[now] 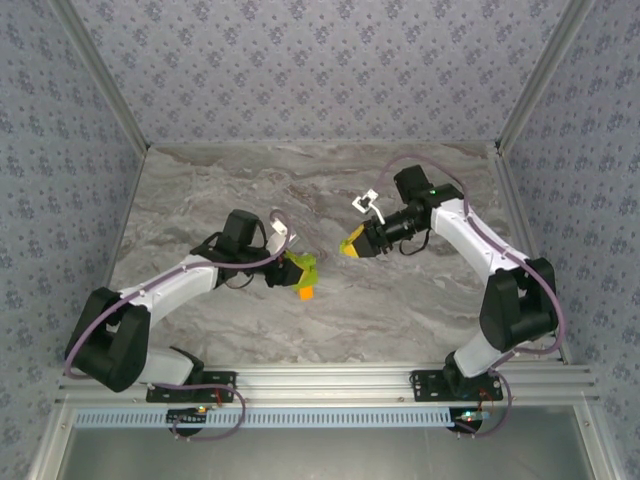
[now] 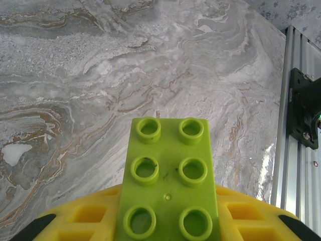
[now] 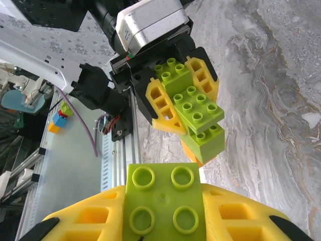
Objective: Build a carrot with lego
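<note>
- The left arm [image 1: 165, 290] reaches from its base at the near left toward the middle of the marble table [image 1: 400, 310], with its forearm low and angled to the right.
- The right arm [image 1: 480, 245] rises from the near right, bends at a far elbow and turns its wrist back to the left. The two grippers face each other, near but apart.
- The left gripper [image 1: 296, 268] is clamped tight on the carrot [image 1: 303, 277], which it holds near the table's centre. Its yellow fingers [image 3: 161, 106] pinch the upper end of the build.
- The right gripper [image 1: 352, 244] is also closed, gripping one single lime-green brick [image 3: 163, 201] with four studs showing.
- From the right wrist, the carrot shows three lime-green bricks stacked in offset steps. From above, one orange brick [image 1: 306, 292] shows at its lower end.
- From the left wrist, a six-stud green brick [image 2: 168, 175] of the carrot juts forward over the table.
- A few coloured spare bricks [image 3: 59, 118] lie off the table past the rail, too small to count.
</note>
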Robot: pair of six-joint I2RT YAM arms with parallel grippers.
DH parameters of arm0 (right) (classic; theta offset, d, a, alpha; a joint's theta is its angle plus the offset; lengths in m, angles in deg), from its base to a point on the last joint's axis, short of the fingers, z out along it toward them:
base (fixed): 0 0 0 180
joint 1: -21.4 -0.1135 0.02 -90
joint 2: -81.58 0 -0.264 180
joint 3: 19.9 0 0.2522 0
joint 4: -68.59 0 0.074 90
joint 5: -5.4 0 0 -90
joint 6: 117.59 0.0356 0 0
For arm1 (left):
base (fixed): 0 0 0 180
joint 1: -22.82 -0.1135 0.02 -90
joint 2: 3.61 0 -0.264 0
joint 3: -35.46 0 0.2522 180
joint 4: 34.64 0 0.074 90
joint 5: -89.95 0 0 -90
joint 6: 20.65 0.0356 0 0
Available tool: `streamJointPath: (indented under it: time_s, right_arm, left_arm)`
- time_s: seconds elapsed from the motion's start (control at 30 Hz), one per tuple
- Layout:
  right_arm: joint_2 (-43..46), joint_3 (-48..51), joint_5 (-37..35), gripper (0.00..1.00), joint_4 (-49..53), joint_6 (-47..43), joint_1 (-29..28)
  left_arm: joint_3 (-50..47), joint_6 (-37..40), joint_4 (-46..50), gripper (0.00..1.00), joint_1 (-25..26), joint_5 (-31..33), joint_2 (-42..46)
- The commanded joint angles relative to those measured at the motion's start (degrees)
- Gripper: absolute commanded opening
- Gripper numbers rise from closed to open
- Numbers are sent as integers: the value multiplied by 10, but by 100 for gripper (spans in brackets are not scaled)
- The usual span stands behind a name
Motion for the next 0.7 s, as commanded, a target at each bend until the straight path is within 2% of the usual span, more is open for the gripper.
streamJointPath:
  time_s: [0.0,0.2,0.37,0.67]
  right_arm:
    - [-35,-25,-1,10,22,-13,-11]
    - [-110,-105,70,11,136,-128,-23]
    - [-148,-152,65,11,210,-176,-51]
    - [-135,-110,73,11,243,-213,-61]
  left_arm:
    - [27,4,11,19,10,-27,-2]
    - [47,18,42,19,42,-101,-3]
    - [61,39,80,18,67,-120,-13]
    - [56,41,73,18,62,-153,4]
